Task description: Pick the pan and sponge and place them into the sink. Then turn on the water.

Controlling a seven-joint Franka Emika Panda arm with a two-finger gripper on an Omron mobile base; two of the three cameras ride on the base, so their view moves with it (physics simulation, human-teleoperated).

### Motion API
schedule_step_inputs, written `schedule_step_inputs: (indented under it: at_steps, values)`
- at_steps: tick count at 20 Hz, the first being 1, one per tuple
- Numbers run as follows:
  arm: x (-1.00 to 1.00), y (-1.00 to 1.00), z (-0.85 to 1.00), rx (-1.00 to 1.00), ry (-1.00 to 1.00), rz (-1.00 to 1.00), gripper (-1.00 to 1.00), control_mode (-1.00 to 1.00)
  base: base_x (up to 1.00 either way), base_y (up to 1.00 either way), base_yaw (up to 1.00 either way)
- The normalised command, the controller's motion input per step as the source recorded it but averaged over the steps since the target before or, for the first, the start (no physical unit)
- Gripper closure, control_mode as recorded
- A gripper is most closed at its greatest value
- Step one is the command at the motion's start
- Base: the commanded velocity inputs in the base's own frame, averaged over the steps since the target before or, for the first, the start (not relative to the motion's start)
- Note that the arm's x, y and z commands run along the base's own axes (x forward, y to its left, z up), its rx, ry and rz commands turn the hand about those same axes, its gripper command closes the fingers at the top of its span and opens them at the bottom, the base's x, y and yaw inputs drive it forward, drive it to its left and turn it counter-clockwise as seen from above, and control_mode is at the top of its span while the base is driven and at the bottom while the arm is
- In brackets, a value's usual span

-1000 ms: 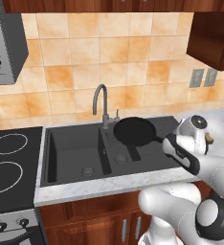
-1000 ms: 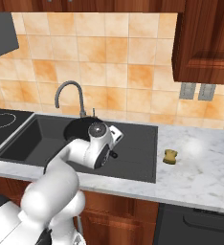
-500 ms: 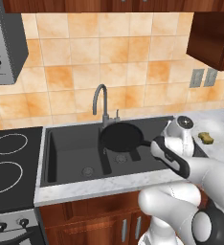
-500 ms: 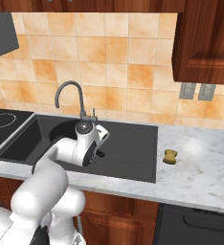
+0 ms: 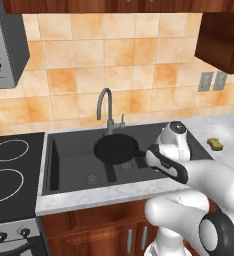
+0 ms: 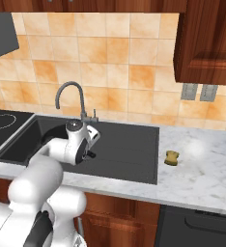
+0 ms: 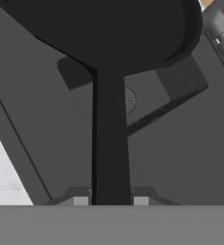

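The pan (image 5: 116, 148) is held by its long handle in the claw (image 7: 111, 198), which is clenched on the handle with a finger on either side, and the round body is carried in the air above the sink (image 5: 69, 155), over the divider between the large and the small basin and just in front of the faucet (image 5: 107, 107). The step in hand is judged to be the lowering of the pan into a basin; it would be done best if the pan were kept level, shifted to sit wholly over one basin, and released only once its base is on the floor of the sink. The divider below, seen in the hand view with a round drain (image 7: 128, 100) beside it, is the edge most likely to be struck, and the faucet stem stands near the far rim of the pan. More open room is offered by the large basin toward the stove (image 5: 9, 172). The sponge (image 6: 171, 157) lies well apart on the marble desk (image 6: 206, 169), beyond the drainboard, not yet picked. No water is seen at the spout.
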Motion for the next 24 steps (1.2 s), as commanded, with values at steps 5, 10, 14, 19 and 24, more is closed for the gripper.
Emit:
schedule_step_inputs:
  at_steps: [5, 10, 14, 19, 24]
  values:
    - [0.17, 0.38, -0.03, 0.00, 0.07, 0.00, 1.00, -1.00, 0.00, 0.00, 0.00]
    - [0.20, 0.39, 0.00, 0.00, 0.07, 0.00, 1.00, -1.00, 0.00, 0.00, 0.00]
    - [0.21, 0.40, 0.00, 0.00, 0.07, 0.00, 1.00, -1.00, 0.00, 0.00, 0.00]
    - [0.09, 0.45, -0.03, 0.00, 0.04, 0.00, 1.00, -1.00, 0.00, 0.00, 0.00]
    - [0.00, 0.45, -0.12, 0.00, 0.00, 0.00, 1.00, -1.00, 0.00, 0.00, 0.00]
